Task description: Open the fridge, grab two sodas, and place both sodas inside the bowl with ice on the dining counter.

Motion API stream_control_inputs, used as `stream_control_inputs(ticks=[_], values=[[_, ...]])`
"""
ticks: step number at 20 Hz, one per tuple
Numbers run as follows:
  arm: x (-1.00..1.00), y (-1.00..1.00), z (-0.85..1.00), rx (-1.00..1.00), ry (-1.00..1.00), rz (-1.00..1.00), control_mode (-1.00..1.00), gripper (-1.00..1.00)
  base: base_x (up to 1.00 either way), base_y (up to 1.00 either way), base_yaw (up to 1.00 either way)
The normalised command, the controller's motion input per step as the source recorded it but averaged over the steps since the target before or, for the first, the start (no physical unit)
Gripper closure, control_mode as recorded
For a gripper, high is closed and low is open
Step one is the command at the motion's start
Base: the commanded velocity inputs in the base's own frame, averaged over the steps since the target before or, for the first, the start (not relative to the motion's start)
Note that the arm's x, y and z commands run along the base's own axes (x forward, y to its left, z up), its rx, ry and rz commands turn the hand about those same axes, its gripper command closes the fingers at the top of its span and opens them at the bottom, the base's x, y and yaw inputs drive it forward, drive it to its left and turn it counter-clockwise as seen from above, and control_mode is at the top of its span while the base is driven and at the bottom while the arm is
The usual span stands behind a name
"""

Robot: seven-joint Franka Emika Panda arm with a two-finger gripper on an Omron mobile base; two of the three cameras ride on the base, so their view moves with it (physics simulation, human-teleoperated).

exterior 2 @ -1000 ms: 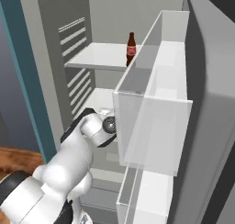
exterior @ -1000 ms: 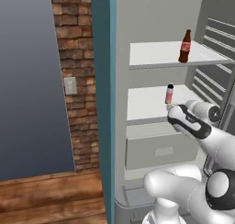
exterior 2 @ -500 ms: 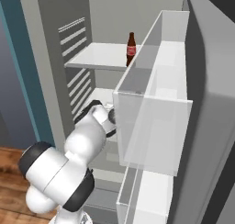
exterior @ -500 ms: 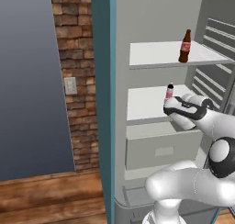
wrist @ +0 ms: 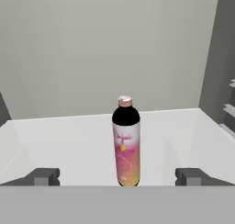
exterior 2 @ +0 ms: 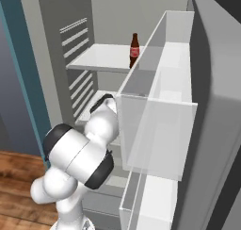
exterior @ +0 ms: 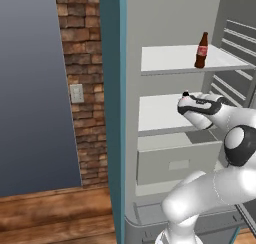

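Claw [wrist: 117, 177] wide apart astride upright pink bottle [wrist: 126, 142], bottle base down at claw's own grey band.

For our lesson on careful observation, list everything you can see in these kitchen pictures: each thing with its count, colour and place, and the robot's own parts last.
fridge: one, grey inside with teal edging, open in front of the robot.
shelves: two, white, one above the other inside the fridge.
drawer: one, pale grey, under the lower shelf.
door bins: clear white, on the open door at the right.
cola bottle: one, dark brown with red label, upright on the upper shelf.
pink bottle: one, pink with dark top, upright on the lower shelf.
brick wall: red-brown, left of the fridge.
wall switch: one, pale, on the brick.
floor: brown wood.
pincer: one, dark tips, open, either side of the pink bottle.
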Motion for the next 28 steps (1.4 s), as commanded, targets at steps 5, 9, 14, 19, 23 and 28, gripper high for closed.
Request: stream_control_inputs(ticks=[5,9,14,19,23,28], values=[[0.34,-0.03,-0.01,0.00,0.00,0.00,-1.00,-1.00,0.00,0.00,0.00],[0.25,0.00,-0.04,0.00,0.00,0.00,-1.00,-1.00,0.00,0.00,0.00],[0.25,0.00,-0.11,-0.02,0.00,0.00,-1.00,-1.00,0.00,0.00,0.00],[0.33,0.00,-0.13,-0.01,0.00,0.00,-1.00,-1.00,0.00,0.00,0.00],[0.32,-0.01,-0.14,0.00,0.00,0.00,-1.00,-1.00,0.00,0.00,0.00],[0.22,-0.04,-0.12,0.00,0.00,0.00,-1.00,-1.00,0.00,0.00,0.00]])
